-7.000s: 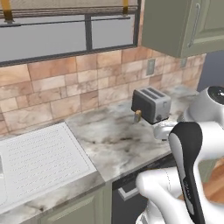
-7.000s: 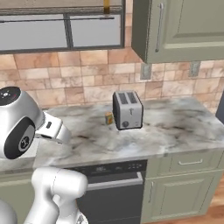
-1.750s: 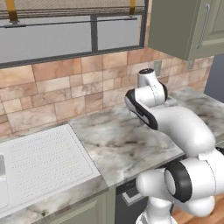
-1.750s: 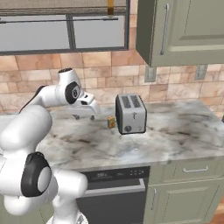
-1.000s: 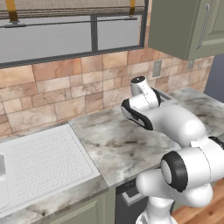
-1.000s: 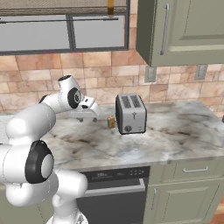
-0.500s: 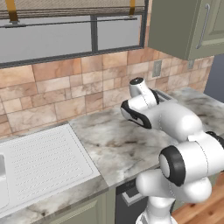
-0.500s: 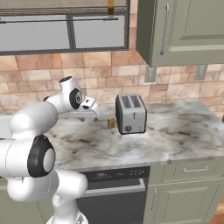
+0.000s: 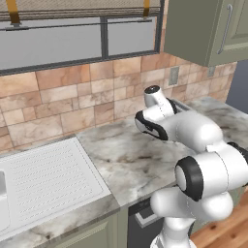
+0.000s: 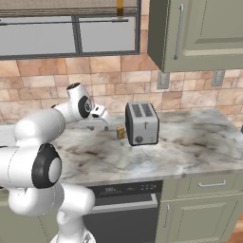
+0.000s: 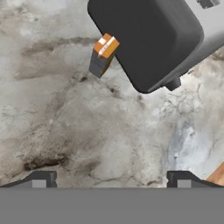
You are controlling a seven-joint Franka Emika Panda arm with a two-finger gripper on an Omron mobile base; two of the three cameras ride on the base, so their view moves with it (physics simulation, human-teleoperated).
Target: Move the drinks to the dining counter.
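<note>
While the arm reaches out over the worktop (image 10: pixel 190 137), the gripper (image 10: pixel 105 121) hangs above the marble w/ jaws spread full wide, nothing between them; in the hand view both tips sit far apart at the bottom edge, bare stone betw. them. Wide spread prob. kept as approach posture, ready to take a small item.

Small orange-yellow drink box stands upright on the marble, just beside the toaster (image 10: pixel 141 122), on its left end as the right base view has it (image 10: pixel 121 132). In the hand view it lies ahead of the tips and nearly centred on the gap, not betw. them, so hand isn't at it yet. Box sits v. close to toaster body; can't tell if touching. That tight spot likely forces a pinch from above or from the open side, else a finger fouls the toaster.

Left base view: arm's elbow and wrist block toaster & drink box; sink drainer (image 9: pixel 43 177) well apart to the left, not involved.

Judgement: reach-to-grasp stage, drink box not gripped, nothing moved to the dining counter so far.
</note>
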